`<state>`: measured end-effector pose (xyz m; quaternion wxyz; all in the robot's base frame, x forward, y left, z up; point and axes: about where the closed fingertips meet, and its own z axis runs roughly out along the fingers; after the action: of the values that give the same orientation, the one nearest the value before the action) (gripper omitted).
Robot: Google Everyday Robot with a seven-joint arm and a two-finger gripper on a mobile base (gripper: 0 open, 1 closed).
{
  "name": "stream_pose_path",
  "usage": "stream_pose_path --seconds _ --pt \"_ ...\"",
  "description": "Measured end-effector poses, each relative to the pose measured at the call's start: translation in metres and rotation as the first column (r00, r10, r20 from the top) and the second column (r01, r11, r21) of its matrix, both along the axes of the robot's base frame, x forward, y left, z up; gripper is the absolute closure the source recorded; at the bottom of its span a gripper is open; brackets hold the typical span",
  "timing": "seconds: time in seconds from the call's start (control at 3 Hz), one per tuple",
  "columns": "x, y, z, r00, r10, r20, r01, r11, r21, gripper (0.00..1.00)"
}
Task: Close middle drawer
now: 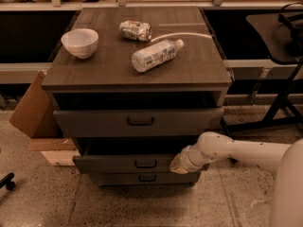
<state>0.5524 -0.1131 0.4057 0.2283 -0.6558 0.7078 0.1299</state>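
Note:
The middle drawer (142,164) is a dark grey, low front panel with a small black bar handle. It stands a little out from the cabinet, just ahead of the lowest drawer front (147,178). A dark gap shows above it. My gripper (178,165) is at the end of the white arm coming from the right. It rests against the right part of the middle drawer's front. The taller top drawer (137,121) is pulled out above it.
On the cabinet top (94,70) are a white bowl (79,42), a crushed can (135,30) and a lying plastic bottle (156,55). A cardboard box (31,105) leans at the left. A black stand (279,103) is at the right.

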Motion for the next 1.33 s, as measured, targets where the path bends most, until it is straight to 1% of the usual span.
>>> stream_pose_path --seconds 0.33,0.67,1.0,1.33 --pt "0.0267 0.0089 0.0070 0.9997 0.015 -0.019 -0.016 0.999 -0.029 1.00" --pt "0.0298 0.0098 0.0103 0.9998 0.001 -0.017 -0.002 1.000 -0.029 1.00" --pt "0.0326 0.0101 0.0132 0.9997 -0.025 -0.003 0.025 0.999 -0.033 1.00" --pt "0.0341 0.0114 0.0136 0.9980 -0.061 0.017 0.061 0.998 -0.023 1.00"
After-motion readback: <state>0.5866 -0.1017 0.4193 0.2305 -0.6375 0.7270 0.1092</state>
